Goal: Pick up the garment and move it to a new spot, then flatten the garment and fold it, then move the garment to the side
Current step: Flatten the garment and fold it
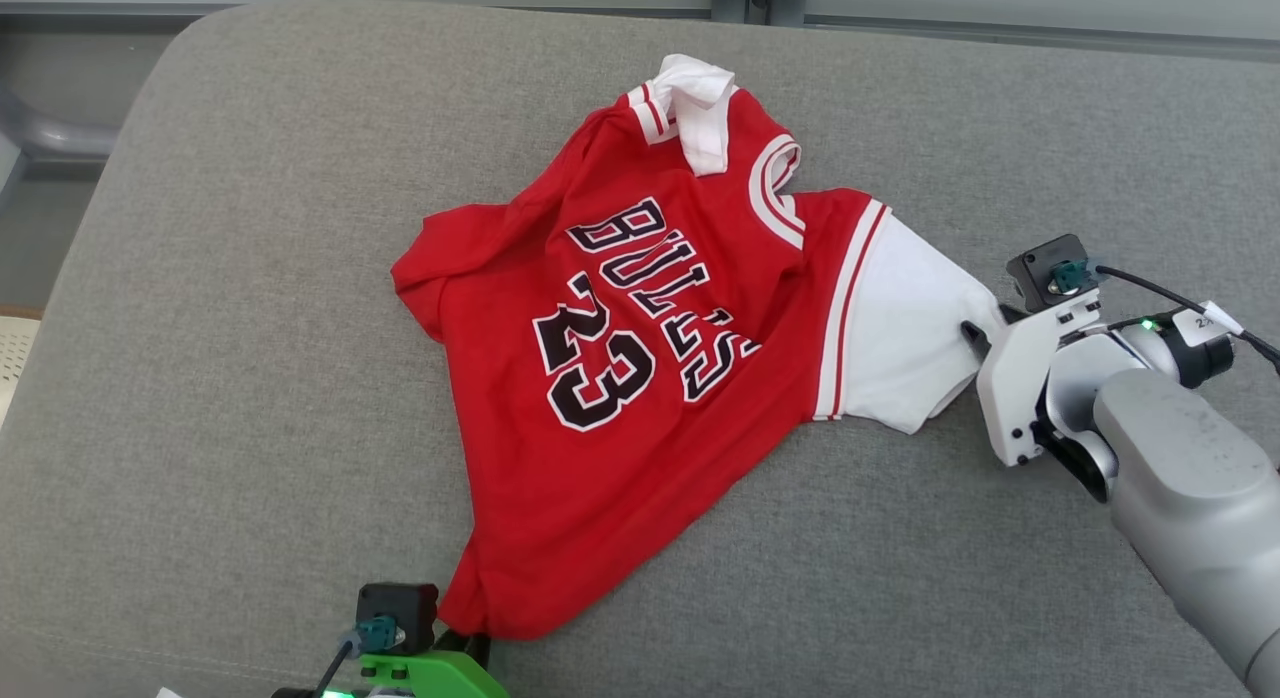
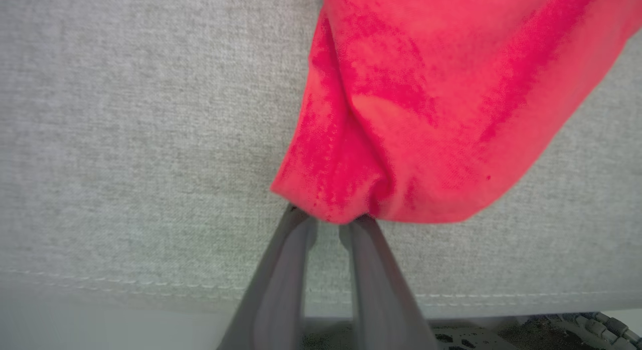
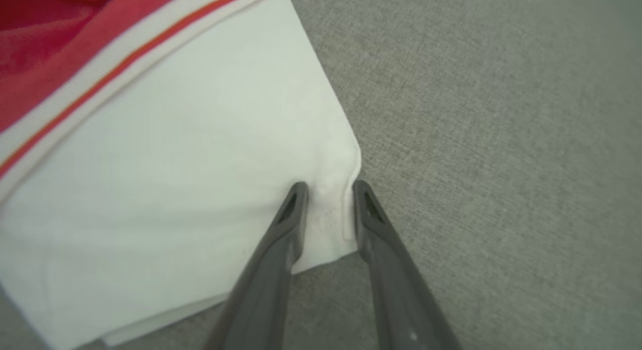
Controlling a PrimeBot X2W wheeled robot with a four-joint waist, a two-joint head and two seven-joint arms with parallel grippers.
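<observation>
Grey cushion point(image 1: 250, 378), left hand point(image 2: 328, 224) pinching jersey point(image 1: 600, 378) hem, right hand point(image 3: 328, 189) spread astride sleeve point(image 3: 175, 164).

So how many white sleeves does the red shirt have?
2. One white sleeve lies flat at the red shirt's right side, at the right gripper's fingertips. The other is bunched up at the shirt's far end. Nothing suggests another is hidden.

The garment point(image 1: 640, 478) is red, with black, white-edged "BULLS 23" lettering, white-and-red striped trim at neck and armholes, and plain white sleeves. Under the garment, the cushion point(image 1: 250, 328) is flecked grey.
</observation>
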